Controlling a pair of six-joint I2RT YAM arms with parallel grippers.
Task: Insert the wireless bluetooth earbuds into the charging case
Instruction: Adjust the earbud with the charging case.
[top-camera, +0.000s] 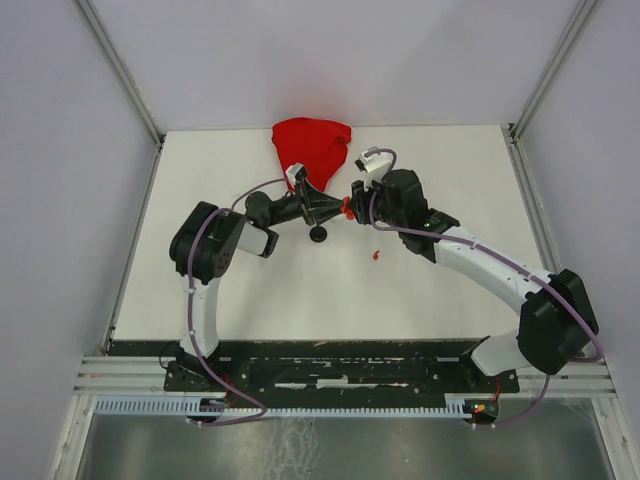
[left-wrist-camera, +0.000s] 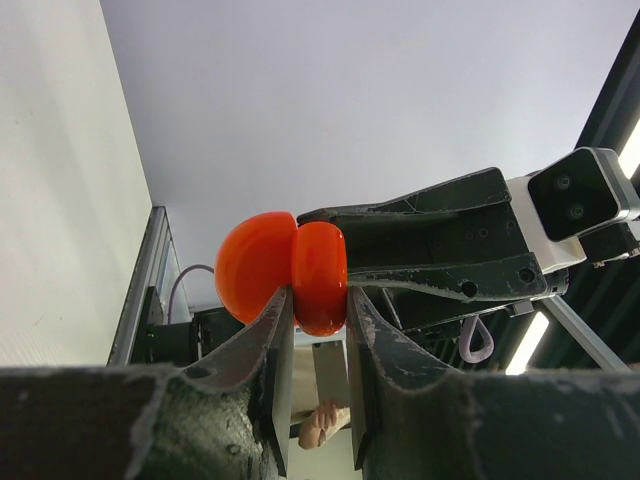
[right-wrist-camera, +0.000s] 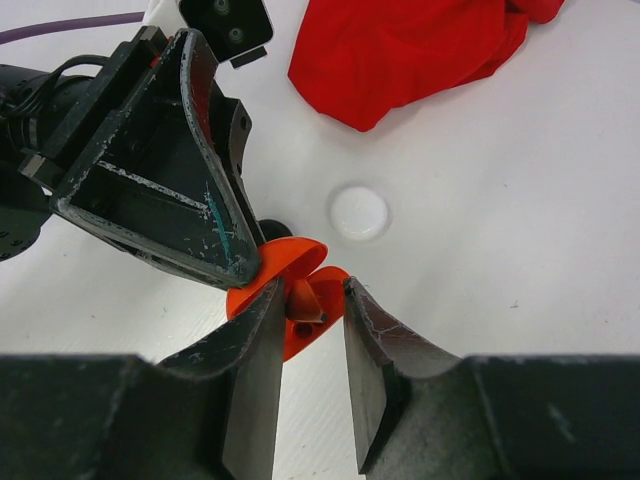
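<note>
1. White tabletop (top-camera: 250, 290) inside pale walls, with a red cloth (top-camera: 312, 140) bunched at its far edge. The two arms meet just in front of the cloth.
2. On the left, a black case (top-camera: 318, 233) sits on the table, just below the meeting point.
3. The left gripper (left-wrist-camera: 320, 305) is clamped on the red charging case (left-wrist-camera: 320, 275). It pinches one half edge-on, and the other half hangs open beside it. The case is held up off the table.
4. Next comes the right gripper (right-wrist-camera: 312, 292), nose to nose with the left. Its jaws stand apart, straddling a red earbud (right-wrist-camera: 303, 298) that sits in the open case. A gap shows on one side of the earbud; contact on the other side cannot be told.
5. The earbud's long axis runs roughly in line with the right fingers, so it lies straight ahead of them. Seating it probably calls for a short push along that line while the left arm braces.
6. Farthest right, a second red earbud (top-camera: 375, 256) lies loose on the table, nearer the right arm. A white case (right-wrist-camera: 358, 212) rests shut beyond the grippers.
</note>
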